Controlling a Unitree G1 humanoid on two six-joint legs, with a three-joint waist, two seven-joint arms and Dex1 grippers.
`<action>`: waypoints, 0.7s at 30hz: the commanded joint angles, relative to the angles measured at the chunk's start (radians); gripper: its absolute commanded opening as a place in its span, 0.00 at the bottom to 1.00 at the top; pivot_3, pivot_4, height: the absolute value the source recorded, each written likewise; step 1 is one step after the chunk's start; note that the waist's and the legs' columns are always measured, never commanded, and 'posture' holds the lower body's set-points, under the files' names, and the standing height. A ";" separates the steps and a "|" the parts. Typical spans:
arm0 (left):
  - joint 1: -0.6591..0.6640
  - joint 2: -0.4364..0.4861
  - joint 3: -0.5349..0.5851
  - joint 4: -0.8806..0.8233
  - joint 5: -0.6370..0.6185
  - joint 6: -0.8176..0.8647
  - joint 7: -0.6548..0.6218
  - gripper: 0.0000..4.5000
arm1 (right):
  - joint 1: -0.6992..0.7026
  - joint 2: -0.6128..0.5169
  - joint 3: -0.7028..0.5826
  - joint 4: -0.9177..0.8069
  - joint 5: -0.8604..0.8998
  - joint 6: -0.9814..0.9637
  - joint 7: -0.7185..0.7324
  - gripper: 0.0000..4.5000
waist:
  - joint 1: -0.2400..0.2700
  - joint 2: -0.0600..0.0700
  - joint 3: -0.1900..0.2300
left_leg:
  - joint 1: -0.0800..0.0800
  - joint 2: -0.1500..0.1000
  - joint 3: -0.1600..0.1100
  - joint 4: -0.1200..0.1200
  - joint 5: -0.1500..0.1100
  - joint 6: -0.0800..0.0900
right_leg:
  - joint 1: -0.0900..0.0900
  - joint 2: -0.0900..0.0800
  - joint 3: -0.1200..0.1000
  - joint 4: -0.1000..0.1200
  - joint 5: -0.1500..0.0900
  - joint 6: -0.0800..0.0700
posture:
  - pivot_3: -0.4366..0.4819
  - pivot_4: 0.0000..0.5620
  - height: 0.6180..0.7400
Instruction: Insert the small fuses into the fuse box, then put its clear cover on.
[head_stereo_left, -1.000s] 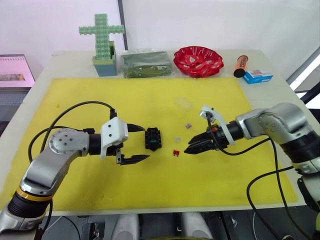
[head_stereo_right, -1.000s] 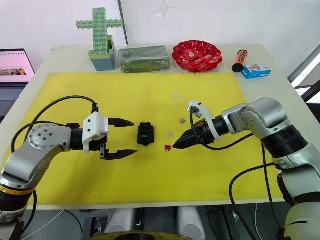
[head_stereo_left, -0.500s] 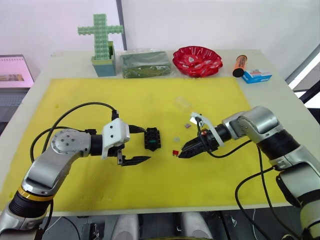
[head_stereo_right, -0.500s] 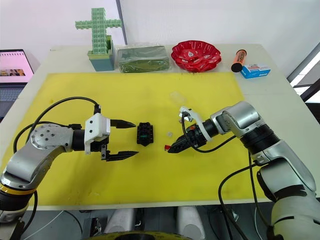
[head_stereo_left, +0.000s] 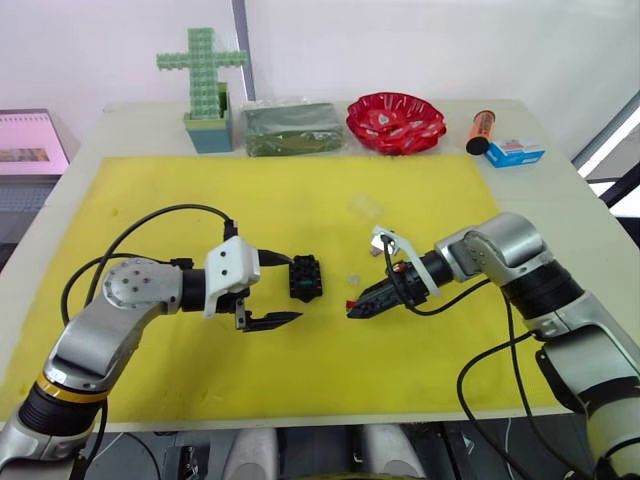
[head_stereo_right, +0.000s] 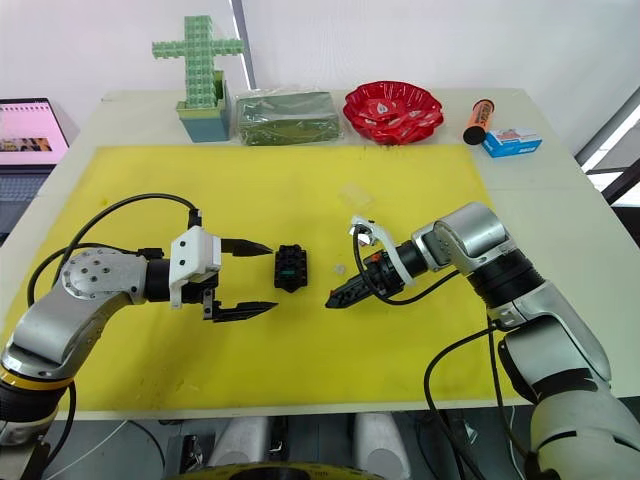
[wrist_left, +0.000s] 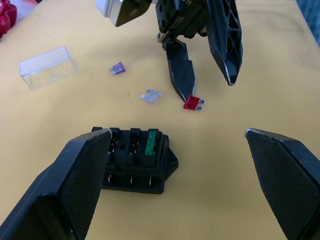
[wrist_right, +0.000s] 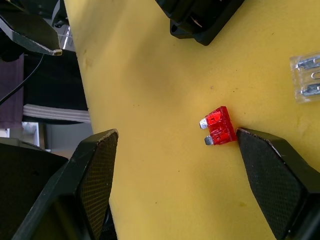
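Note:
The black fuse box (head_stereo_left: 306, 278) lies mid-mat with a green fuse (wrist_left: 150, 143) seated in one slot. My left gripper (head_stereo_left: 292, 288) is open just to its left, one finger on either side of the near end. A red fuse (wrist_right: 220, 125) lies flat on the mat right of the box. My right gripper (head_stereo_left: 353, 311) is open and low over it, one fingertip touching the fuse. A pale grey fuse (wrist_left: 150, 95) and a purple fuse (wrist_left: 117, 68) lie loose a little farther back. The clear cover (head_stereo_left: 366, 207) rests beyond them.
All of this sits on a yellow mat (head_stereo_left: 300, 370). Along the table's far edge stand a green cross of blocks (head_stereo_left: 204, 85), a bag of green stuff (head_stereo_left: 292, 128), a red bowl (head_stereo_left: 396, 121), an orange tube (head_stereo_left: 481, 131) and a blue-white carton (head_stereo_left: 516, 152).
My right gripper has moved left and down to the red fuse. The left gripper held still.

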 joint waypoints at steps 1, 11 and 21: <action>0.001 -0.003 0.008 -0.033 -0.006 -0.004 0.010 1.00 | 0.002 0.016 -0.009 -0.007 -0.001 0.006 0.011 0.89 | 0.000 0.000 0.000 | 0.000 0.000 0.000 0.000 0.000 0.000 | 0.000 0.000 0.000 0.000 0.000 0.000 | 0.48 0.27 1.00; 0.005 0.001 0.003 -0.043 0.000 -0.004 0.017 1.00 | -0.008 0.044 -0.014 0.054 -0.034 0.003 0.008 0.75 | -0.001 0.000 0.000 | 0.000 0.000 0.000 0.000 0.000 0.000 | 0.000 0.000 0.000 0.000 0.000 0.000 | 0.48 0.27 1.00; -0.003 0.001 -0.007 -0.045 0.005 -0.002 0.024 1.00 | -0.010 0.047 -0.015 0.075 -0.057 -0.001 0.017 0.39 | 0.000 0.000 0.000 | 0.000 0.000 0.000 0.000 0.000 0.000 | 0.000 0.000 0.000 0.000 0.000 0.000 | 0.48 0.27 1.00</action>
